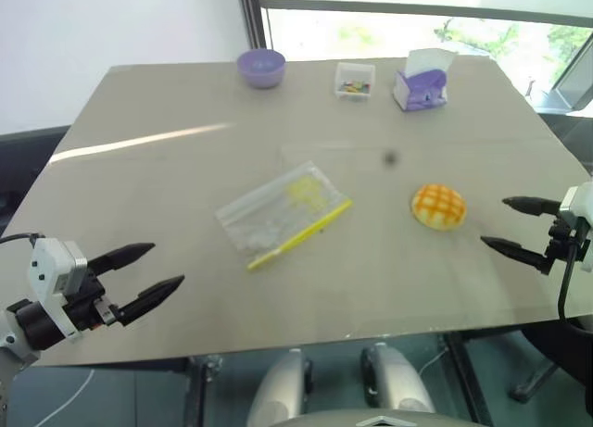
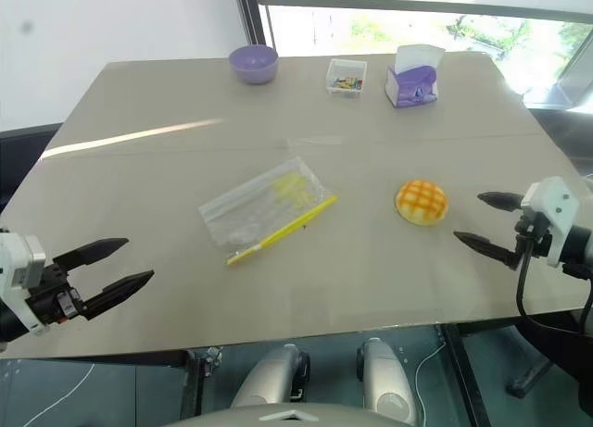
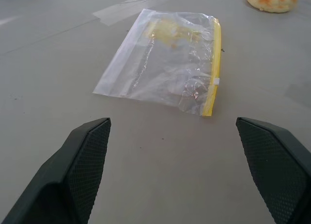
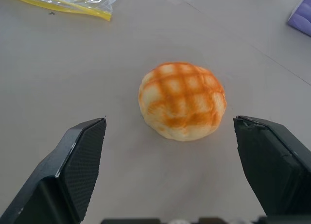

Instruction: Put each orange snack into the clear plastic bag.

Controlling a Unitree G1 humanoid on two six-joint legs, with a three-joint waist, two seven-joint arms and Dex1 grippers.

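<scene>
Left eye view shows the orange snack (image 1: 438, 207) sitting on the grey bench (image 1: 167, 177), right of centre, with its grid-patterned dome facing up. The clear plastic bag (image 1: 283, 212) lies flat near the middle of the bench, well apart from the snack, its yellow seal strip along the edge nearer the robot and running at a slant. The right gripper (image 1: 508, 226) hangs just beside the snack on its right, jaws wide apart and holding nothing; in the right wrist view the snack (image 4: 182, 100) sits between and ahead of the two black fingers (image 4: 73, 170), touching neither. The left gripper (image 1: 159, 269) is at the bench's near left edge, jaws also spread and empty, pointing toward the bag (image 3: 167, 59). Along the far edge stand a purple bowl (image 1: 261, 68), a small clear box (image 1: 355, 80) of colourful bits, and a purple-and-white tissue holder (image 1: 422, 81).
</scene>
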